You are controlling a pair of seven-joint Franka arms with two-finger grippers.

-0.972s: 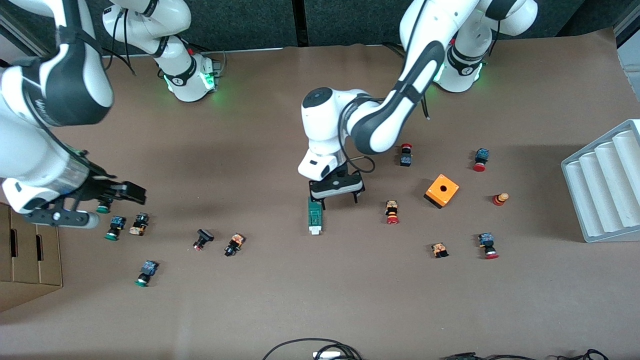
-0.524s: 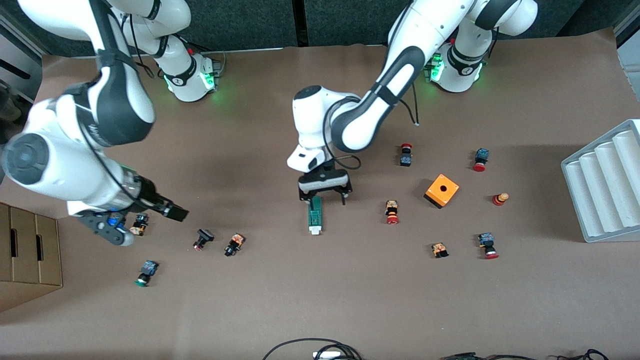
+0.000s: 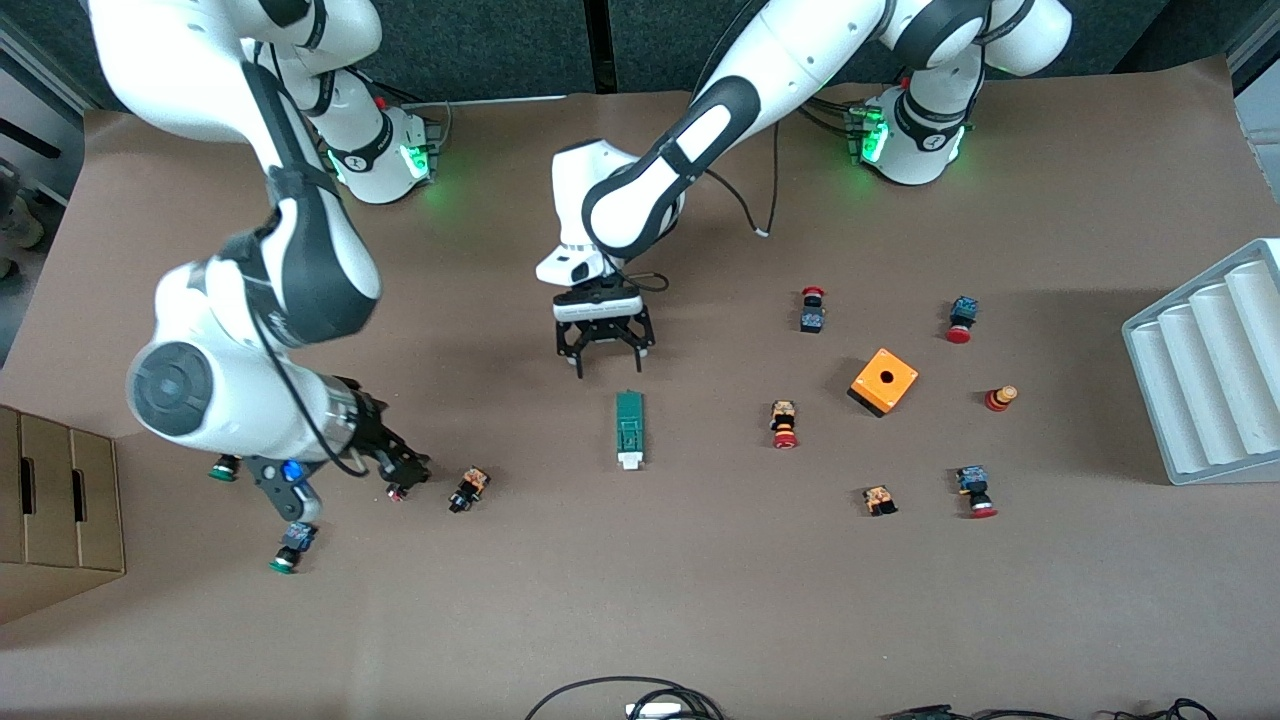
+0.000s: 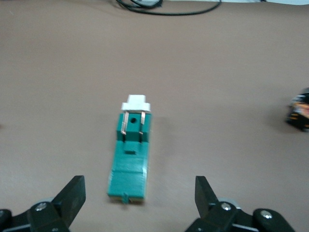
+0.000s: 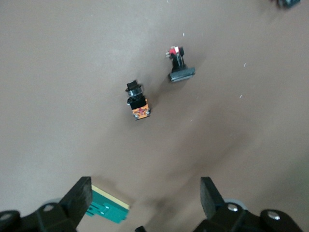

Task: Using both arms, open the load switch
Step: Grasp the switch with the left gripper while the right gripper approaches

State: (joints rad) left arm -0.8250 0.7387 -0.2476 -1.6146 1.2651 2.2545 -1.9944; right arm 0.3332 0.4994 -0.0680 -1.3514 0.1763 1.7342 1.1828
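Front view: load switch (image 3: pixel 628 430) flat on the brown table (image 3: pixel 700 600), mid-table, long axis running toward the camera, white lever end nearest the camera. Left gripper (image 3: pixel 599 355) hanging over bare table just above the switch's green end — fingers spread wide, holding nothing, touching nothing. Right gripper (image 3: pixel 395 470) high over the table toward the right arm's end, among small push buttons, near a black-capped button (image 3: pixel 468 489); fingers partly hidden under the wrist in this view.

Left wrist view: switch (image 4: pixel 130 157) centred between two black fingertips (image 4: pixel 72 193), clear gap on both sides, no contact. Green body, two thin metal prongs on top, white lever piece at the end away from the gripper. One dark button at the picture's edge (image 4: pixel 299 112).

Right wrist view: fingers (image 5: pixel 81 195) wide apart and empty — bare table between them. Corner of the green switch (image 5: pixel 108 207) showing just beside one fingertip, apart from it. Orange-bodied button with black cap (image 5: pixel 137 101) and a black flat-headed button (image 5: pixel 178 65) lying on the table, well apart from the fingers.

Elsewhere in front view: orange cube with a hole (image 3: pixel 884 381) toward the left arm's end, red-capped buttons around it, grey ribbed tray (image 3: pixel 1205 370) at the table edge, cardboard box (image 3: pixel 55 510) at the right arm's end.
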